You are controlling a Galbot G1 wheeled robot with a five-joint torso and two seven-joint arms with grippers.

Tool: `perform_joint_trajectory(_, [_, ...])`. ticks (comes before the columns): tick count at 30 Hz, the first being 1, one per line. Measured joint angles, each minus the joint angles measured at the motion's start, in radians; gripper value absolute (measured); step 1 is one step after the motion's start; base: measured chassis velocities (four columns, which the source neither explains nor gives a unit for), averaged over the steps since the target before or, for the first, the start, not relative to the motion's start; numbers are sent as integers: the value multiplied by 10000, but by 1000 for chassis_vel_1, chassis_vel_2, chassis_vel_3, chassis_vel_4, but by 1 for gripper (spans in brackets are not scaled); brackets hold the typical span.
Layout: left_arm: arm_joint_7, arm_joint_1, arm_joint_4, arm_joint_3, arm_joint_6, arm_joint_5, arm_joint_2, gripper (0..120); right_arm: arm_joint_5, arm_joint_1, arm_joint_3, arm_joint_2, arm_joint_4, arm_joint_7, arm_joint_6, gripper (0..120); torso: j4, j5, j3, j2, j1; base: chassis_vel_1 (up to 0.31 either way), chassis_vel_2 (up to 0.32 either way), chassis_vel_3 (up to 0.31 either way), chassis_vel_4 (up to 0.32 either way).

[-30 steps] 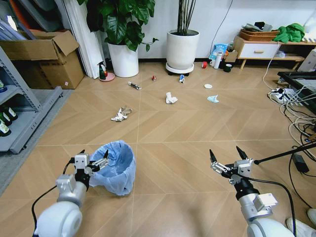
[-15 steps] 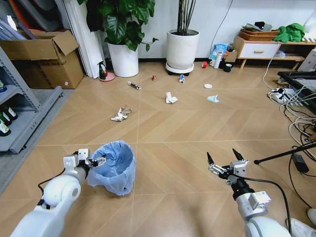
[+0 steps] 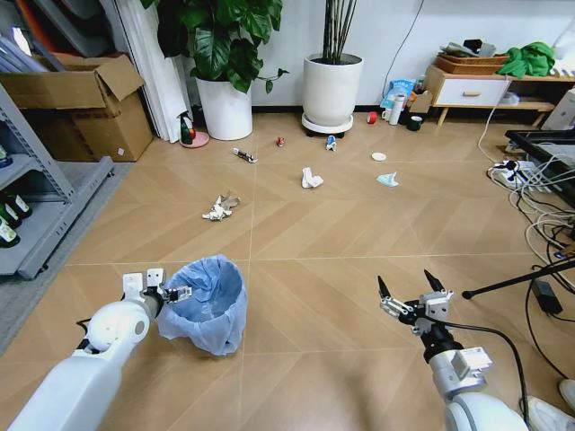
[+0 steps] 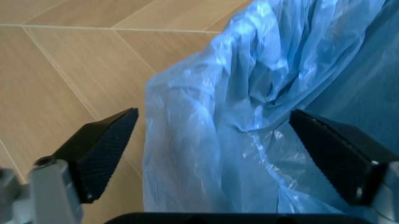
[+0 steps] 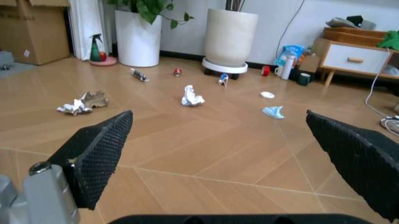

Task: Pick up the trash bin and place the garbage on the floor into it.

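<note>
Bin (image 3: 208, 303) sits on the floor (image 3: 314, 242) at your near left, lined with a blue bag (image 4: 262, 116). Your left gripper (image 3: 171, 294) is at its near-left rim, jaws spread wide, with the bagged rim running between the fingers (image 4: 100, 149) and nothing pinched yet. For a sound grab, I'd sink the jaws further so one finger goes inside and one outside the wall, then close on the rigid rim rather than loose plastic, which would likely slip or tear. Lift straight up to keep the bin level.

Your right gripper (image 3: 411, 294) hovers over bare floor at the near right, jaws wide apart and empty.

Garbage lies well ahead: a paper wad (image 3: 218, 209), another wad (image 3: 311, 179), a mask (image 3: 388, 180) and a lid (image 3: 379, 157).
</note>
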State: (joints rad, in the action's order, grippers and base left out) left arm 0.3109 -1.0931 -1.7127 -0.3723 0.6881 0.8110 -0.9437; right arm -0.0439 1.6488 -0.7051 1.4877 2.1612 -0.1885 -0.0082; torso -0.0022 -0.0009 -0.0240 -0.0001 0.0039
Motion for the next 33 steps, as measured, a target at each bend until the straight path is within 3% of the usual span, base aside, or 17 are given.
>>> perform_joint_trajectory(5, [15,11,98,67,11,65,44,81,-9,-35,-3,-3,-18,1,12,100,0,-1,0,0,0,0,0,0,0])
perform_joint_trajectory(10, [8,29,147,187,12,166,154,60,-18,-40,-16,12,-69,2,88,100,0,1,0,0,0,0,0,0,0])
perform_joint_trajectory(13, [6,32,149,209,12,191,165,55,-18,-40,-20,20,-81,2,110,100,0,1,0,0,0,0,0,0,0])
perform_joint_trajectory(14, [4,63,159,263,10,236,182,46,-19,-42,-26,29,-94,2,125,100,0,1,0,0,0,0,0,0,0])
perform_joint_trajectory(26, [187,329,318,548,-134,461,74,3,-190,-117,-93,23,-110,55,73,100,-1,1,0,0,0,0,0,0,0])
perform_joint_trajectory(30, [314,296,184,519,-310,534,-42,0,-286,-153,-95,19,-47,96,-99,100,-1,1,0,0,0,0,0,0,0])
perform_joint_trajectory(33, [825,-254,-778,-223,-773,651,-445,0,-497,-242,-119,-58,92,229,-386,100,-2,1,0,0,0,0,0,0,0])
